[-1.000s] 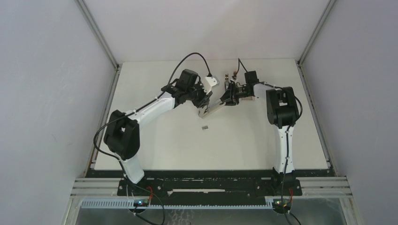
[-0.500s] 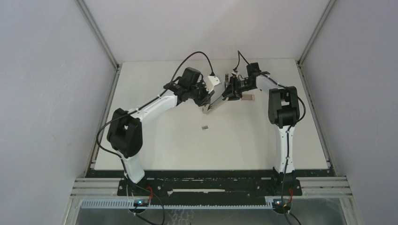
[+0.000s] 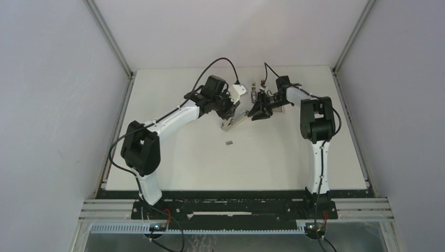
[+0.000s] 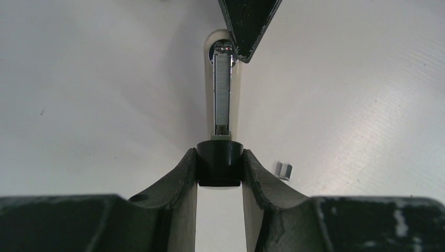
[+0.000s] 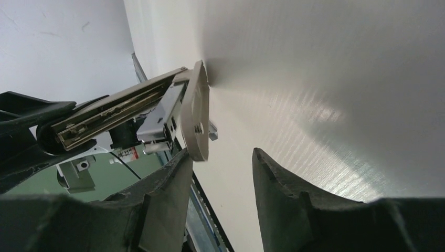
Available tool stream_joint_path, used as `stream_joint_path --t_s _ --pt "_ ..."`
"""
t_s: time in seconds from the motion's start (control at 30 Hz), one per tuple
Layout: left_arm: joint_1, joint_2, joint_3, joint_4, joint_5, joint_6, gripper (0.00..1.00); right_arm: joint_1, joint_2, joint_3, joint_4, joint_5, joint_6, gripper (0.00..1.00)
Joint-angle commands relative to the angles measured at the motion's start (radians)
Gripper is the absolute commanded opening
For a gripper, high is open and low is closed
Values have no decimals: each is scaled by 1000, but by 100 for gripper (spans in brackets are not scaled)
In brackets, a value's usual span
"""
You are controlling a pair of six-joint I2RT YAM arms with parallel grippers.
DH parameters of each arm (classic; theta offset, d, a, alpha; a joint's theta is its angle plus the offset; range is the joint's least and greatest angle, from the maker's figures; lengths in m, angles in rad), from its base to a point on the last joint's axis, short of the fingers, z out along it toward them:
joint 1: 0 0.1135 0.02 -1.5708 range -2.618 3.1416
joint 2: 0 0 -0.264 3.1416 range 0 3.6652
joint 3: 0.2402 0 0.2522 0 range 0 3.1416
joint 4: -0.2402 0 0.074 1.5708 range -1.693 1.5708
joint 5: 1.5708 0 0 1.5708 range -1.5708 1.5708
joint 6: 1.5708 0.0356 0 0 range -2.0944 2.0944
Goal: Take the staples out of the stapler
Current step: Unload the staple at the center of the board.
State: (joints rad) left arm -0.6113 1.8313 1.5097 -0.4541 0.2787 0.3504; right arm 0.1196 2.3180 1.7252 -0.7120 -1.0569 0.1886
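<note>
The stapler [image 3: 237, 118] is held open above the table's middle back. My left gripper [image 3: 226, 111] is shut on its black rear end [image 4: 219, 157]. In the left wrist view the silver strip of staples [image 4: 222, 89] lies in the open channel and a black finger of my right gripper is at the far end. One loose staple piece [image 4: 284, 169] lies right of my left fingers; it also shows in the top view [image 3: 229, 143]. My right gripper [image 3: 258, 111] is open and empty [image 5: 221, 153]. Its left finger [image 5: 168, 178] is at the rim of the stapler's base [image 5: 195, 121].
Small clip-like pieces [image 3: 254, 88] lie at the back between the two wrists. A small box edge [image 3: 281, 109] shows beside the right forearm. The enclosure walls and frame rails [image 3: 113, 37] border the table.
My right gripper lifted toward the back, then came down again beside the stapler's far end. My left gripper has kept its hold, and the stapler is still tilted in the air.
</note>
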Motion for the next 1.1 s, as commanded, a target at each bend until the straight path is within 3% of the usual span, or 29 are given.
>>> stream_joint_path --t_s 0.0,0.53,1.07 --pt "7 11 29 -65 -53 0 0 2 -72 12 5 11 -27 46" --pt "5 -6 4 -100 -3 53 0 -3 -167 43 8 -43 -9 46" --pt "1 -29 -25 -70 18 43 0 100 -51 62 91 -37 73 45"
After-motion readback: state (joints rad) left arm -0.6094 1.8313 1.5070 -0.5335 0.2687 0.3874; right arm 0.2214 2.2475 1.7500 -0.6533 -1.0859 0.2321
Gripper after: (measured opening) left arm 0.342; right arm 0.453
